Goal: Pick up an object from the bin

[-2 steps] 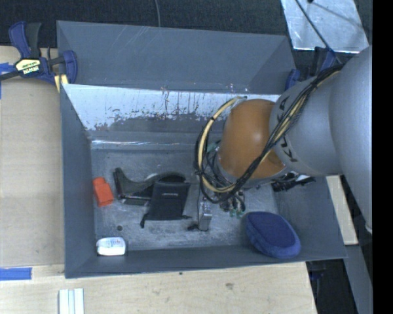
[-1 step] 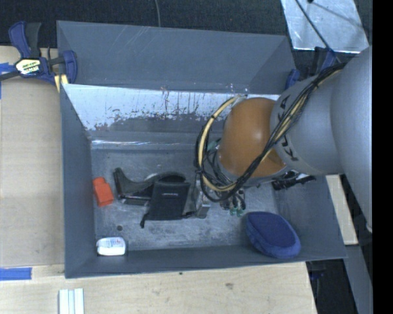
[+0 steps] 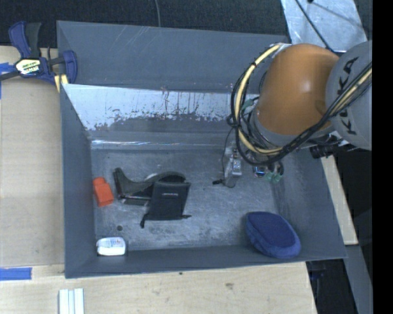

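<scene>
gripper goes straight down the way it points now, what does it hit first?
Most likely the bare bin floor. The gripper points down at an open grey patch, apart from the black case and the blue pouch. Depth is hard to judge from this view.

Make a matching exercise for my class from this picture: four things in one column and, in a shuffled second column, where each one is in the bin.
Things
1. orange block
2. small white case
3. blue pouch
4. gripper

Places
A. lower right corner of the bin floor
B. lower left corner of the floor
C. left side of the floor, just left of the black pouch
D. over bare floor, right of the middle

Pairs: 1-C, 2-B, 3-A, 4-D
</scene>
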`<move>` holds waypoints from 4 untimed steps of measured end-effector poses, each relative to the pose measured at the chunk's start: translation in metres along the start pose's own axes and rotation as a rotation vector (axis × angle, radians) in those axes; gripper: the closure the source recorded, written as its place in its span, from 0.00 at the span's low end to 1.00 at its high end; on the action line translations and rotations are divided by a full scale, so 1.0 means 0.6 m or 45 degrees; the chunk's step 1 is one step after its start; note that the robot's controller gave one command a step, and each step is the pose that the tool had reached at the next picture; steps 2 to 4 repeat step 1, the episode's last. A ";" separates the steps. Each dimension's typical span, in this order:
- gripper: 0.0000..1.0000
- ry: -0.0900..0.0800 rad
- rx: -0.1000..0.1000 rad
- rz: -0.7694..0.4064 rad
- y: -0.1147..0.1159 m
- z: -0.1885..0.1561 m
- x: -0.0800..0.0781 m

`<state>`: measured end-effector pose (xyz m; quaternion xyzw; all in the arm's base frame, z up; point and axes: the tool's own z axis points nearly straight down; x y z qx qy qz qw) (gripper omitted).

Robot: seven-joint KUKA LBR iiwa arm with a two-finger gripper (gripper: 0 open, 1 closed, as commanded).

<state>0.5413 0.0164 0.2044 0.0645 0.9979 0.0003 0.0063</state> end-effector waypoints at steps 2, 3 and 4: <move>1.00 0.019 0.005 0.038 -0.058 0.108 -0.003; 1.00 0.019 0.005 0.038 -0.058 0.108 -0.003; 1.00 0.019 0.005 0.038 -0.058 0.108 -0.003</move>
